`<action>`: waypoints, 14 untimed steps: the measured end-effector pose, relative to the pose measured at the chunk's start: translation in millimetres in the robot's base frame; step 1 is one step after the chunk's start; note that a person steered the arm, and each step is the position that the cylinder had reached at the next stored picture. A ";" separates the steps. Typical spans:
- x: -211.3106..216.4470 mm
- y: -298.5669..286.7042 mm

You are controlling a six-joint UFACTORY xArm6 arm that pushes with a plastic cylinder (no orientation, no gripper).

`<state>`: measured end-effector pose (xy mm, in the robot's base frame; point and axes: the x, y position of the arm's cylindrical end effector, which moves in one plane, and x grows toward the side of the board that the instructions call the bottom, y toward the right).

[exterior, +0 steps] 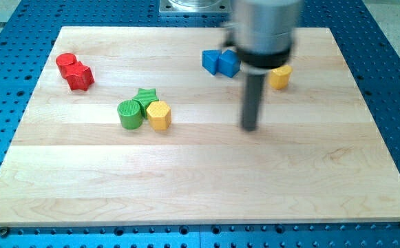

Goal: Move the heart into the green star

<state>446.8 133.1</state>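
Yellow heart (280,76), far to the view's right of the green star (145,96), may glance off my clawless tip (250,128) and strike the yellow hexagon (158,115) touching that star.

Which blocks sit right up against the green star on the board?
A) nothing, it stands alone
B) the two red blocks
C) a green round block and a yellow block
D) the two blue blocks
C: the green star is bunched with the green round block at its lower left and the yellow block at its lower right, while my tip moves over bare board well off to the view's right of that cluster.
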 end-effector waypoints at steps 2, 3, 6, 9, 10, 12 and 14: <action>-110.6 93.3; -73.5 -11.5; -44.6 -115.6; 49.2 -126.0; 40.5 -147.0; -2.1 -148.4; -10.0 -135.4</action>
<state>436.8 -2.4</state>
